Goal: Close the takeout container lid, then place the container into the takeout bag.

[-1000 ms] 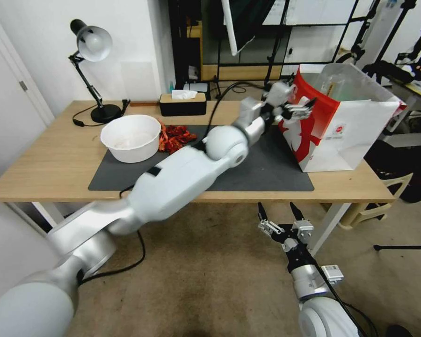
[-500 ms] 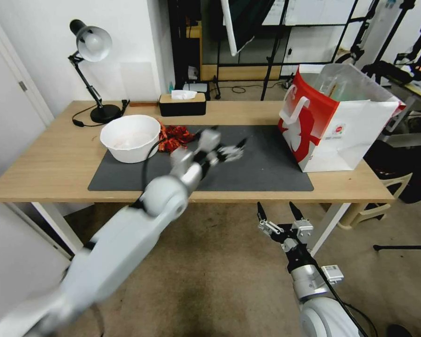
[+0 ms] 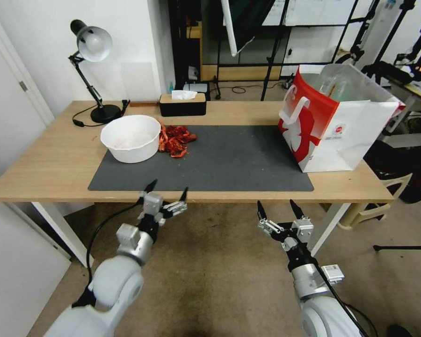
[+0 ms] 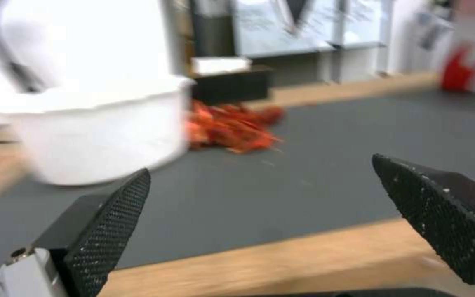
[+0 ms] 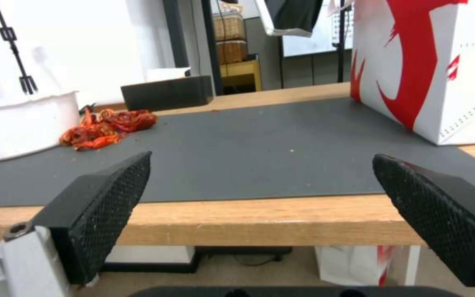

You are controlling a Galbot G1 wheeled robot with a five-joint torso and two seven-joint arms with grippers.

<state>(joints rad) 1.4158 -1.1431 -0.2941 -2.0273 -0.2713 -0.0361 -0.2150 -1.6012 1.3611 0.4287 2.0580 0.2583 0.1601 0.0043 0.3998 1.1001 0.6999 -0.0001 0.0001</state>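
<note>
The takeout bag (image 3: 341,126), red and white paper with flat white handles, stands upright at the table's right end; its red printed side also shows in the right wrist view (image 5: 413,62). The takeout container and its lid are out of view. My left gripper (image 3: 169,186) hangs open and holds nothing at the table's front edge, left of centre, with the mat ahead of it (image 4: 260,165). To its right, my right gripper (image 3: 276,204) is also open just short of the front edge, facing the mat and the bag (image 5: 262,156).
A dark grey mat (image 3: 229,159) covers the table's middle. On its left end sit a round white bowl (image 3: 130,137) and a pile of red crayfish shells. Behind them are a black tissue box (image 3: 182,104) and a desk lamp (image 3: 91,70).
My left arm has swung back from the bag's mouth, across the mat, down to the table's front edge. The right arm has not moved.
</note>
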